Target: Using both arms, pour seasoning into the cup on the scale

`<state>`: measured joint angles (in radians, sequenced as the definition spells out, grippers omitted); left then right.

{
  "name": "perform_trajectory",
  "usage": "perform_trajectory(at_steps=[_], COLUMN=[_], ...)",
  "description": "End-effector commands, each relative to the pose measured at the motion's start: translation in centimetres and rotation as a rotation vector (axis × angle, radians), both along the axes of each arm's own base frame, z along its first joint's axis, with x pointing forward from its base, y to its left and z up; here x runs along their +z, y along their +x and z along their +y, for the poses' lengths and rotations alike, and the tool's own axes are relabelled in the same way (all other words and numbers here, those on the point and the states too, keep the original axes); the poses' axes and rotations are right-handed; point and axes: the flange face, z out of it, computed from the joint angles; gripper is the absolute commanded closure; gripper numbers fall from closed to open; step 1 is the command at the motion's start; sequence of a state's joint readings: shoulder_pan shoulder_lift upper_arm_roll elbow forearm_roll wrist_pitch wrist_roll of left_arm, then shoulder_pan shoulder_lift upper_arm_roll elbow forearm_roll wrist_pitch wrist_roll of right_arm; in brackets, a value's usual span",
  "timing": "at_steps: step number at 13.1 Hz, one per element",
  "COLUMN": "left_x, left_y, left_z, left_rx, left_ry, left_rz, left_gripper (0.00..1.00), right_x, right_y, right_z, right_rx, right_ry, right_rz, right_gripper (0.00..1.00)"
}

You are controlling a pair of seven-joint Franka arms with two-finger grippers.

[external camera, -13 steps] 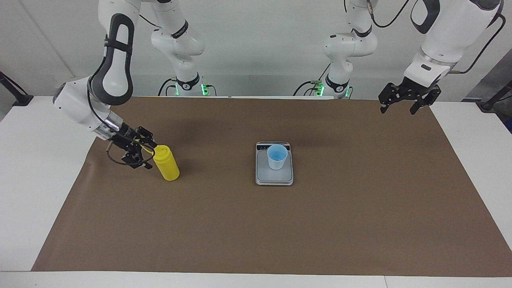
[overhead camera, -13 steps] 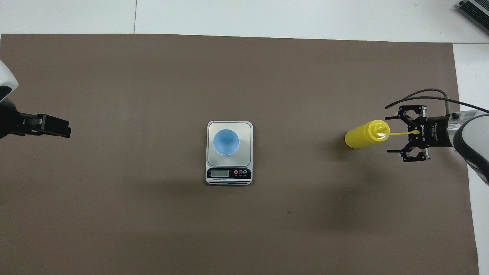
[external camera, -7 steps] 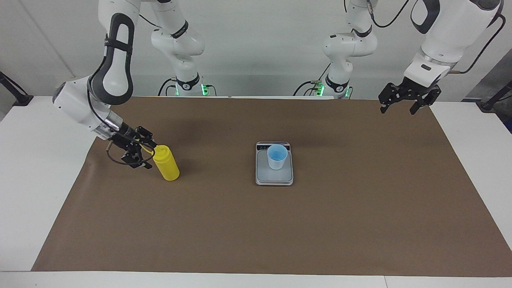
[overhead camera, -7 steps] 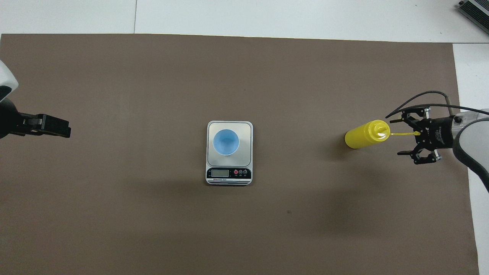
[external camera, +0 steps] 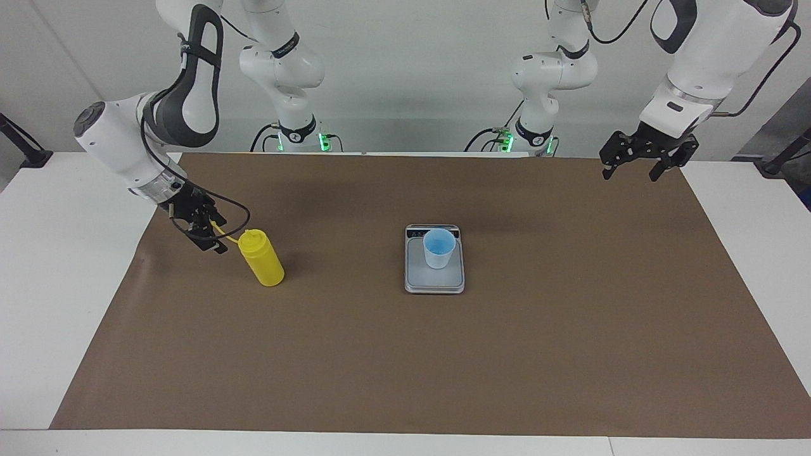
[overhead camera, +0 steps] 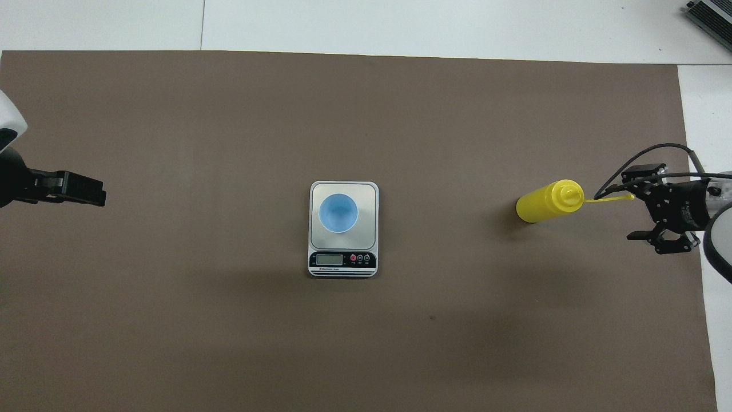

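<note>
Jaws, both grippers: released, nothing held.

Worktop [external camera: 57, 266]: white surface, covered over most of its area by a brown mat [external camera: 545, 342] that carries all the task items.

Right arm [external camera: 136, 142]: white with dark joints, reaching in over the mat edge at its own end of the worktop. Right gripper [external camera: 204, 227] hangs low just beside the top of the seasoning bottle, on the side toward the right arm's edge of the worktop; the fingers stand apart and clear of the bottle body. Whether they touch the cap strap cannot be told.

Left arm [external camera: 694, 60]: white, waiting. Left gripper [external camera: 635, 170] is raised over the mat at the left arm's end, about midway along that end of the worktop, fingers apart.

Scale [overhead camera: 343, 229]: flat, silver-grey, near the centre of the mat, display strip along the short edge nearest the robots.

Seasoning [external camera: 261, 258]: yellow squeeze bottle, upright on the mat, toward the right arm's edge of the worktop, well apart from the scale. Its thin yellow cap strap [overhead camera: 611, 198] sticks out from the nozzle toward the right gripper.

Cup [external camera: 439, 248]: light blue, upright on the scale platform, mouth open upward.
</note>
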<state>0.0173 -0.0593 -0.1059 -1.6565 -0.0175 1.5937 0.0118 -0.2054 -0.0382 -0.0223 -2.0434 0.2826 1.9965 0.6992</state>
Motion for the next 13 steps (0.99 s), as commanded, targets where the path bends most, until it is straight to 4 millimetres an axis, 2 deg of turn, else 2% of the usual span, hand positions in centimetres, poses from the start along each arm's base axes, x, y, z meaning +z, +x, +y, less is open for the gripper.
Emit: perform_trajectory(at_steps=[1, 3, 5, 6, 7, 9, 11, 13], left_x=[0.2, 0.2, 0.2, 0.2, 0.2, 0.2, 0.2, 0.2], left_y=[-0.6, -0.6, -0.6, -0.6, -0.6, -0.6, -0.6, -0.6], left_z=[0.2, 0.2, 0.3, 0.2, 0.2, 0.2, 0.2, 0.3], left_rx=[-0.005, -0.005, -0.004, -0.005, -0.005, -0.005, -0.005, -0.004], left_ry=[0.006, 0.006, 0.006, 0.006, 0.006, 0.006, 0.006, 0.006], left_rz=[-0.005, -0.005, -0.005, -0.005, -0.005, -0.005, -0.005, -0.005], left_gripper=[0.0, 0.0, 0.0, 0.0, 0.0, 0.0, 0.0, 0.0], right_x=[1.5, 2.1, 3.0, 3.5, 4.5, 7.7, 9.9, 11.2], right_y=[-1.2, -1.8, -2.1, -2.0, -1.8, -0.9, -0.4, 0.4], right_z=[0.0, 0.8, 1.8, 3.1, 3.7, 6.7, 8.9, 9.0], right_rx=[0.134, 0.247, 0.368, 0.422, 0.452, 0.544, 0.6, 0.666], right_ry=[-0.042, -0.053, -0.155, -0.204, -0.239, -0.277, -0.284, -0.294], right_rz=[-0.027, -0.017, -0.007, 0.002, -0.006, -0.049, -0.068, -0.079], right_gripper=[0.0, 0.0, 0.0, 0.0, 0.0, 0.0, 0.0, 0.0])
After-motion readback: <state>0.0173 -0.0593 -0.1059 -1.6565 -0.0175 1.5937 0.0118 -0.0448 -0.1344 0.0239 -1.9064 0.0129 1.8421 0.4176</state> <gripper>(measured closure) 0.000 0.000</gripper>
